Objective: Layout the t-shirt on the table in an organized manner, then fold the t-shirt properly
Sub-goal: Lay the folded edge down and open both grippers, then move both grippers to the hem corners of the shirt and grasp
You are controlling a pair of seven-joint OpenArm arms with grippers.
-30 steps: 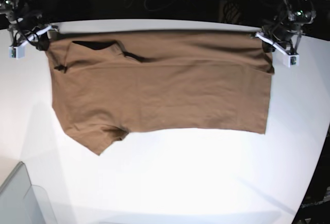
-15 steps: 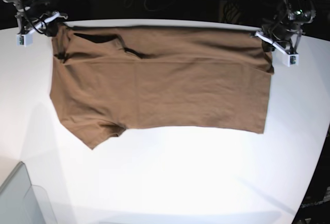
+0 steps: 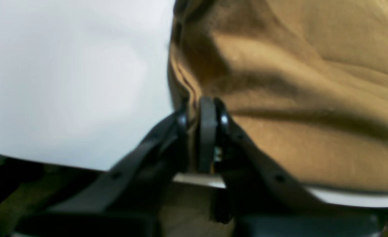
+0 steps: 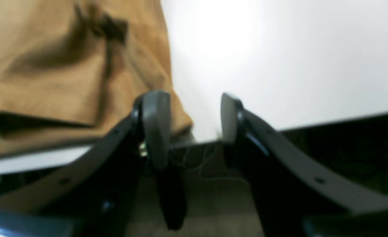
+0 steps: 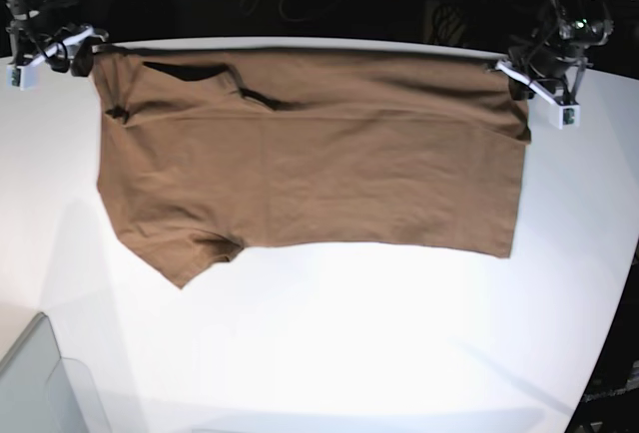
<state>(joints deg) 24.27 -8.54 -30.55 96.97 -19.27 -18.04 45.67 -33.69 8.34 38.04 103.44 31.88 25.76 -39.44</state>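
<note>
Reading the base view, I see the shirt [image 5: 310, 154] lying flat on the table [image 5: 349, 343], long axis running left to right across that view. Its neck opening sits at the view's upper left, near the far table edge, and one sleeve points toward the lower left. The hem forms the straight edge on the view's right. The shirt appears folded over only in a strip along its length, with the fold along the far edge, though I cannot confirm the layers. It occupies the far half of the table; the near half is bare white surface.

Right gripper [image 4: 189, 126]: in its wrist view I see the jaws spread apart with a clear gap between them. Nothing sits in the gap. One finger [image 4: 156, 125] stands just beside the shirt's corner [image 4: 75, 75]; I cannot tell whether it touches the cloth. In the base view this gripper [image 5: 62, 52] sits at the far left table edge, next to the shoulder corner.

Left gripper [image 3: 202, 113]: in its wrist view I see the jaws nearly pressed together, pinching a thin edge of the shirt [image 3: 296, 82] at the table edge. In the base view it [image 5: 527, 84] sits at the far right corner of the shirt, on the hem end
</note>
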